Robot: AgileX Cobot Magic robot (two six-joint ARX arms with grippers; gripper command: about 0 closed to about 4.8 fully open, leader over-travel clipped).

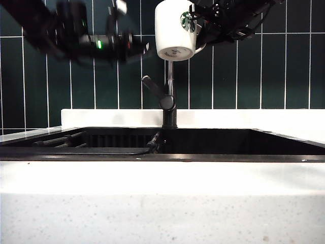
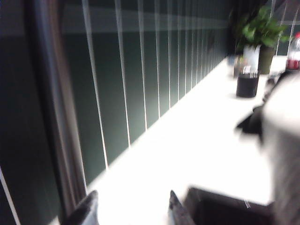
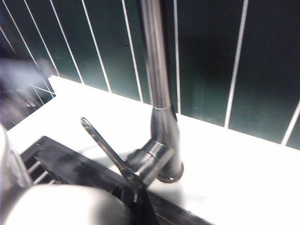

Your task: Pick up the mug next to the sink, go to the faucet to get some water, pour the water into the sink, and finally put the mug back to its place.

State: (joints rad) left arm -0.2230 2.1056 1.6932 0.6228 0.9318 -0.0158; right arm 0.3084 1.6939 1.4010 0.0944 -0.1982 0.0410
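Two grippers up high: right gripper [image 1: 200, 25] clamps the mug [image 1: 175, 30] in front of the faucet [image 1: 169, 96] near the counter's back edge, rigid, slick, breakable ceramic, best held by handle, while left gripper [image 1: 133, 47] hovers, jaws parted.

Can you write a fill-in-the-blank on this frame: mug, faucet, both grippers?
1. The right gripper holds the ____ high in front of the faucet.
2. The mug's logo is coloured ____.
3. The left gripper, open, holds ____.
4. The faucet stands behind the black ____.

Missing words: mug; green; nothing; sink
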